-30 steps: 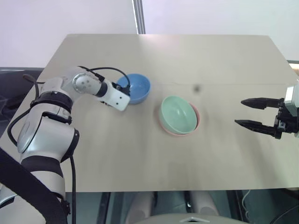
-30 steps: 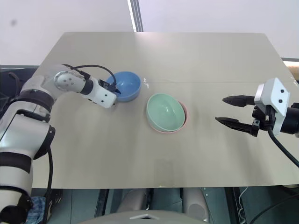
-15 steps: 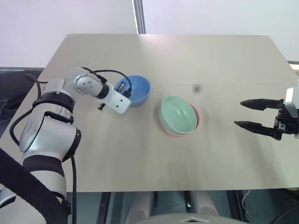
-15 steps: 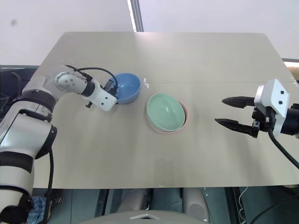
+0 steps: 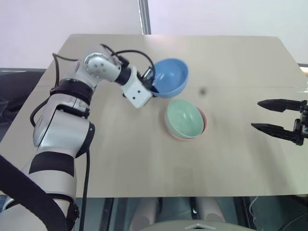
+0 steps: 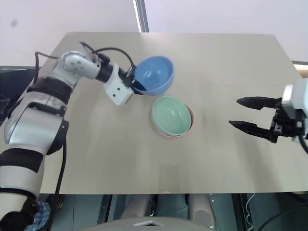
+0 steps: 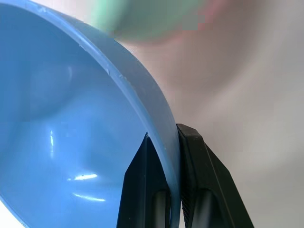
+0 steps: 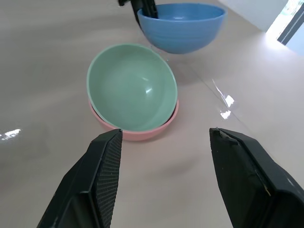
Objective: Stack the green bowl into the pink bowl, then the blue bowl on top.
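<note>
The blue bowl (image 5: 168,77) hung above the table (image 5: 231,62), tipped so its mouth faced up and toward the robot, its rim the wide axis. The left gripper (image 5: 150,87) pinched that rim, one finger inside the bowl and one outside. Near it in front, slightly to the right, the green bowl (image 5: 183,118) sat nested in the pink bowl (image 5: 202,120), slightly askew, so a pink crescent showed on its right. The right gripper (image 5: 269,115) hovered well to the right, fingers spread and empty, pointing at the stack. The left wrist view showed the fingers (image 7: 140,190) clamped on the thin blue wall; the right wrist view showed the blue bowl's underside clear of the table.
</note>
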{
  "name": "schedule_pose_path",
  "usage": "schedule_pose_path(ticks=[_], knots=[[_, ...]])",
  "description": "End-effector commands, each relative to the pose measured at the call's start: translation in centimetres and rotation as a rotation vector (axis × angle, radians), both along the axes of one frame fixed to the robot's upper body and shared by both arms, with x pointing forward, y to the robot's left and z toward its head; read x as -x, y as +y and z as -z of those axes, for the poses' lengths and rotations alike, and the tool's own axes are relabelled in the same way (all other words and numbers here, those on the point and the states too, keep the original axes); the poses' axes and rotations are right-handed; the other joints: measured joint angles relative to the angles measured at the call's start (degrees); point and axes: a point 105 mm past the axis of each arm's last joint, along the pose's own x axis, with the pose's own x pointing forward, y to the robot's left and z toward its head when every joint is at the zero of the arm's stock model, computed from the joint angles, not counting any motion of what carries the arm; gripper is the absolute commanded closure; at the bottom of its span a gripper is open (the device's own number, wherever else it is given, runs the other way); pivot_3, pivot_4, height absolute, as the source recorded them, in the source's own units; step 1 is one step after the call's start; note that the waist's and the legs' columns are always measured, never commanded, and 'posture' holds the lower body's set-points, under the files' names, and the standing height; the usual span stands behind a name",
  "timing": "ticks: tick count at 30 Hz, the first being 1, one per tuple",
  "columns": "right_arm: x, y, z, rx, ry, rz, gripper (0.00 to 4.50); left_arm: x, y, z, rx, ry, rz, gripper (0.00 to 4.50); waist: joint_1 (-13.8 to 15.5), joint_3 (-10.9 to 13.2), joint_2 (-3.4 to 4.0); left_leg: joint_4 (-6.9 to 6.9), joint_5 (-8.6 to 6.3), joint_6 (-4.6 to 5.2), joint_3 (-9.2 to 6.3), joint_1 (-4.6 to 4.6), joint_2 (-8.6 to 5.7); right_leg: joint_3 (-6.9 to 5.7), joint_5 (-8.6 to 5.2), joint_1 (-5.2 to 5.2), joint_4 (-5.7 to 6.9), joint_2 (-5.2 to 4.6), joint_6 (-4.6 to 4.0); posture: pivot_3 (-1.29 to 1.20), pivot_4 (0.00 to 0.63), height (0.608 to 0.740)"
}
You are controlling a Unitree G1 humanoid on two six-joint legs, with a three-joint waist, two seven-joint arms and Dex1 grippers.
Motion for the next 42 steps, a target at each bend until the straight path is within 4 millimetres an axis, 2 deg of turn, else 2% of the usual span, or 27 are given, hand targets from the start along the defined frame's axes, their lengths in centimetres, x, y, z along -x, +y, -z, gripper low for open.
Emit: schedule_pose_path(ticks=[1, 5, 8, 17, 22, 24, 27, 29, 32, 37, 42], knots=[[0.9, -0.2, -1.2, -0.01, -0.062, -0.013, 1.26, 1.0, -1.4, -3.3, 0.024, -0.098, 0.098, 4.46, -0.1, 0.0, 0.0, 0.0, 0.0, 0.0, 0.01, 0.01, 0.0, 0.01, 0.0, 0.0, 0.01, 0.0, 0.0, 0.0, 0.15, 0.74], [1.5, -0.4, -1.7, -0.051, -0.092, -0.011, 1.26, 2.4, -3.2, -5.2, 0.069, -0.088, 0.187, 4.46, -0.1, 0.0, 0.01, 0.0, 0.0, 0.0, 0.02, 0.05, 0.0, 0.04, 0.0, 0.01, 0.06, 0.0, 0.0, 0.0, 0.15, 0.74], [1.7, -1.0, -2.2, -0.068, -0.115, 0.007, 1.26, 3.4, -3.8, -5.2, 0.074, -0.043, 0.235, 4.46, -0.1, 0.0, 0.01, 0.02, 0.0, 0.0, 0.01, 0.05, 0.0, 0.03, 0.0, 0.02, 0.06, 0.0, 0.0, 0.0, 0.15, 0.74], [2.4, -2.4, -2.5, -0.051, -0.13, 0.045, 1.26, 4.5, -3.9, -3.2, 0.047, 0.058, 0.272, 4.46, -0.1, 0.0, 0.01, 0.02, 0.01, 0.0, 0.02, 0.1, 0.0, 0.04, 0.0, 0.04, 0.08, 0.01, 0.0, 0.0, 0.15, 0.74], [2.6, -2.5, -2.4, -0.049, -0.13, 0.049, 1.26, 5.2, -3.4, -1.7, 0.013, 0.126, 0.28, 4.46, -0.1, 0.0, 0.02, 0.01, 0.01, 0.0, 0.03, 0.13, 0.01, 0.08, 0.0, 0.05, 0.07, 0.02, 0.0, 0.0, 0.15, 0.74], [2.7, -2.4, -2.2, -0.052, -0.127, 0.047, 1.26, 5.6, -3.3, -0.7, 0.022, 0.175, 0.283, 4.46, 0.0, 0.0, 0.02, 0.01, 0.01, 0.0, 0.02, 0.15, 0.01, 0.08, 0.0, 0.09, 0.06, 0.02, 0.0, 0.0, 0.15, 0.74], [2.9, -2.4, -2.1, -0.055, -0.127, 0.048, 1.26, 6.0, -3.6, -0.5, 0.081, 0.23, 0.29, 4.46, 0.1, 0.0, 0.02, 0.01, 0.01, 0.0, 0.0, 0.16, 0.01, 0.07, 0.0, 0.11, 0.06, 0.01, 0.0, 0.0, 0.15, 0.74], [2.9, -2.4, -2.0, -0.053, -0.126, 0.051, 1.26, 6.1, -3.8, -0.4, 0.1, 0.226, 0.306, 3.63, 0.2, 0.0, 0.02, 0.02, 0.01, 0.0, 0.0, 0.16, 0.01, 0.07, 0.0, 0.11, 0.05, 0.01, 0.0, 0.0, 0.15, 0.74], [2.9, -2.5, -2.0, -0.05, -0.126, 0.053, 1.26, 6.0, -3.8, -0.1, 0.098, 0.223, 0.307, 2.76, 0.2, 0.0, 0.02, 0.02, 0.01, 0.0, 0.03, 0.16, 0.01, 0.07, 0.0, 0.12, 0.04, 0.01, 0.0, 0.0, 0.15, 0.74], [2.8, -2.6, -2.0, -0.046, -0.125, 0.052, 1.26, 6.0, -3.9, -0.2, 0.1, 0.193, 0.331, 0.3, 0.1, 0.0, 0.02, 0.01, 0.01, 0.0, 0.03, 0.18, 0.01, 0.07, 0.0, 0.12, 0.05, 0.02, 0.0, 0.0, 0.15, 0.74], [2.7, -2.7, -2.1, -0.046, -0.125, 0.048, 1.26, 5.4, -3.7, -1.8, 0.157, 0.193, 0.282, 0.3, 0.1, 0.0, 0.02, 0.01, 0.01, 0.0, 0.03, 0.19, 0.01, 0.08, 0.0, 0.12, 0.05, 0.02, 0.0, 0.0, 0.15, 0.74]])
